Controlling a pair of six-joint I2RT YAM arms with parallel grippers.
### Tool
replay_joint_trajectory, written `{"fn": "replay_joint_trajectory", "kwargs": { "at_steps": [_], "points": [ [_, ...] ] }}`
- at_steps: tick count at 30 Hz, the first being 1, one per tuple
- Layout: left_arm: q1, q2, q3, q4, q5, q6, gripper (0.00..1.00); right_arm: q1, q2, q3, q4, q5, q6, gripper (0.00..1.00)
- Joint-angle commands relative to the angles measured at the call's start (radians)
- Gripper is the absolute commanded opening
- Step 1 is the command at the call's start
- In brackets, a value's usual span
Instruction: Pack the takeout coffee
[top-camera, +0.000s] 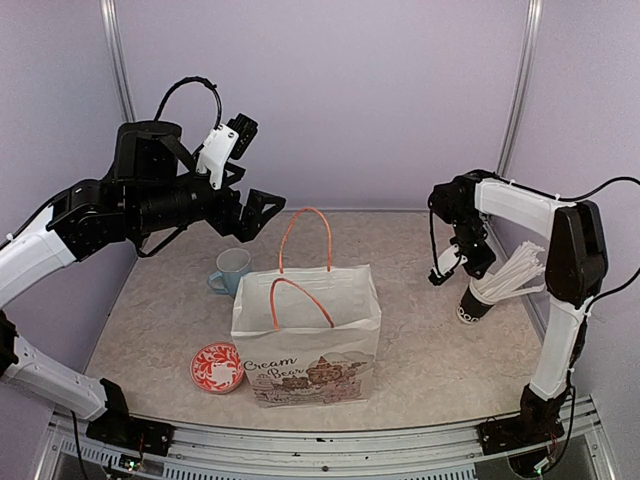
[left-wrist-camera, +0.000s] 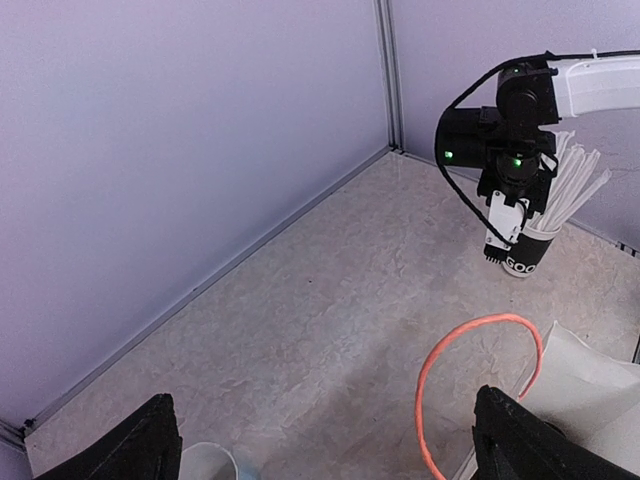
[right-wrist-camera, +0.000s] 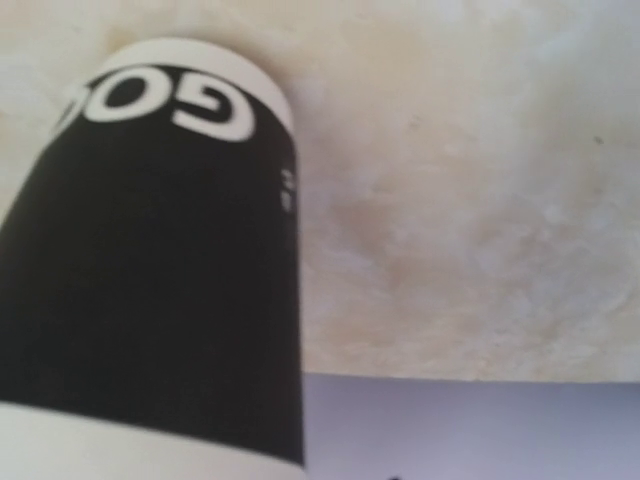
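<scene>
The takeout coffee is partly in view inside the bag. A white paper bag (top-camera: 310, 330) with orange handles stands upright mid-table. My left gripper (top-camera: 255, 215) hovers above the table behind the bag, open, with nothing between its fingers (left-wrist-camera: 140, 445). My right gripper (top-camera: 445, 268) is at the right, close against the left side of a black cup holding white straws (top-camera: 478, 300). That cup's black wall with white lettering (right-wrist-camera: 150, 250) fills the left of the right wrist view, where no fingers show. Whether the right jaws touch or hold the cup is not clear.
A light blue mug (top-camera: 232, 268) stands just behind the bag's left corner. A red patterned round dish (top-camera: 217, 366) lies at the bag's front left. Purple walls close in the back and both sides. The straw cup stands near the right wall.
</scene>
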Motion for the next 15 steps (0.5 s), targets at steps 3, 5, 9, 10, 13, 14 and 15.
{"fn": "replay_joint_trajectory", "kwargs": {
  "at_steps": [3,5,9,10,13,14,15],
  "points": [
    [0.006,-0.011,-0.015,0.024,0.014,-0.003,0.99,0.044,-0.032,-0.021,-0.040,-0.047,-0.038,0.29],
    [0.006,-0.013,-0.020,0.026,0.016,-0.004,0.99,0.057,-0.036,-0.014,-0.042,-0.064,-0.038,0.29],
    [0.006,-0.025,-0.031,0.028,0.017,-0.009,0.99,0.069,-0.024,0.003,-0.040,-0.070,-0.020,0.29],
    [0.006,-0.028,-0.033,0.028,0.017,-0.011,0.99,0.069,-0.023,0.005,-0.040,-0.070,-0.018,0.29],
    [0.006,-0.037,-0.040,0.025,0.017,-0.012,0.99,0.070,-0.025,-0.002,-0.040,-0.067,-0.013,0.30],
    [0.006,-0.042,-0.041,0.022,0.015,-0.013,0.99,0.071,-0.029,-0.004,-0.040,-0.064,-0.012,0.30],
    [0.005,-0.045,-0.041,0.022,0.016,-0.014,0.99,0.071,-0.034,-0.004,-0.039,-0.060,-0.011,0.30]
  ]
}}
